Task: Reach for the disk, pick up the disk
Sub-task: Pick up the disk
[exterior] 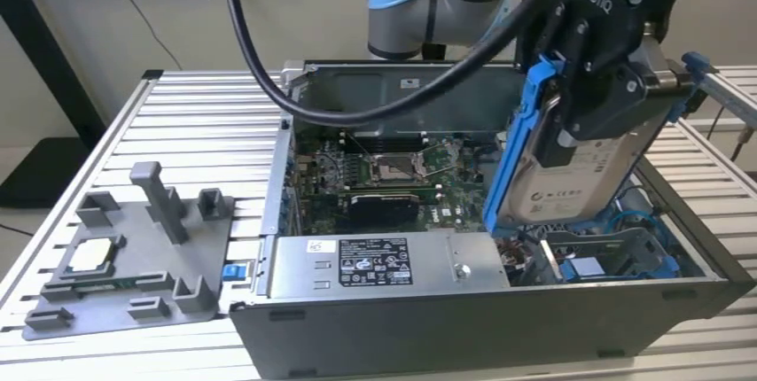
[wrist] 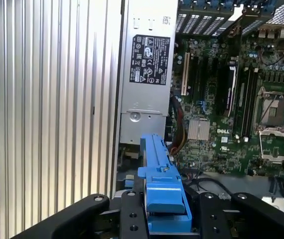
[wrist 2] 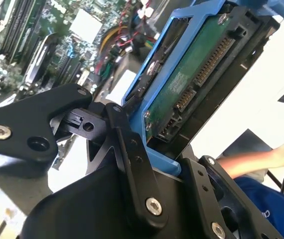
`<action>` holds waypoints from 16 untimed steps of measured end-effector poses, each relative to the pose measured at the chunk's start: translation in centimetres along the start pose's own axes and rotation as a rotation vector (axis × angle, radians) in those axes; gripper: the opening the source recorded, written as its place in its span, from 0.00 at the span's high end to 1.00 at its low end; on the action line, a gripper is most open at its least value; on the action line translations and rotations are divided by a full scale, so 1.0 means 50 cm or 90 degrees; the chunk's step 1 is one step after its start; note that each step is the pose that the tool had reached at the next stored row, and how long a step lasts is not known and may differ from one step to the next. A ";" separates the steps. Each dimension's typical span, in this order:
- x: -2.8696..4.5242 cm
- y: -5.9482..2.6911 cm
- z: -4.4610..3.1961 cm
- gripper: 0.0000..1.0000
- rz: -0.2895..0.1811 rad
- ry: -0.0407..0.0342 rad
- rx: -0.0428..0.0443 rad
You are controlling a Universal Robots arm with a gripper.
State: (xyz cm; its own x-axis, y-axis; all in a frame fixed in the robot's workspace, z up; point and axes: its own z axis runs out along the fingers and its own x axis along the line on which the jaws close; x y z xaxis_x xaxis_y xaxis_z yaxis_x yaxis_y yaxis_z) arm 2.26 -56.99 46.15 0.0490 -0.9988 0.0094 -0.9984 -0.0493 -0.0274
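The disk [exterior: 570,188], a silver hard drive with a white label in a blue plastic frame, hangs tilted on edge above the right side of the open computer case [exterior: 473,319]. My gripper [exterior: 601,97] is shut on the disk, its black fingers [exterior: 591,120] clamped across the upper half. In the second wrist view the disk's green circuit-board underside [wrist 2: 192,84] and its connector face the camera, between the fingers [wrist 2: 129,149]. In the first wrist view the blue frame [wrist: 162,189] sits edge-on in the gripper [wrist: 165,211].
The case holds a motherboard [exterior: 378,168], a grey labelled power-supply box [exterior: 378,261] and a blue drive bay [exterior: 604,261] below the disk. On the exterior view's left, a grey fixture [exterior: 130,257] carries a small silver chip [exterior: 95,257]. A person's arm [wrist 2: 261,159] shows beyond the table.
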 end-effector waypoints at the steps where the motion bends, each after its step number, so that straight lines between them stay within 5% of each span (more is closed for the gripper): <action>1: 0.005 -0.007 0.001 1.00 0.000 0.0001 -0.0001; 10: 0.046 -0.073 0.008 1.00 0.000 0.0000 -0.0011; 16: 0.052 -0.099 0.016 1.00 0.000 0.0001 -0.0011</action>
State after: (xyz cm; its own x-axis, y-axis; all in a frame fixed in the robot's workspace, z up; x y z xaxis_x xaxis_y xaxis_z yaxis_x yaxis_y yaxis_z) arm 7.35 -59.34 45.51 0.0490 -0.9988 0.0095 -0.9985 -0.0492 -0.0256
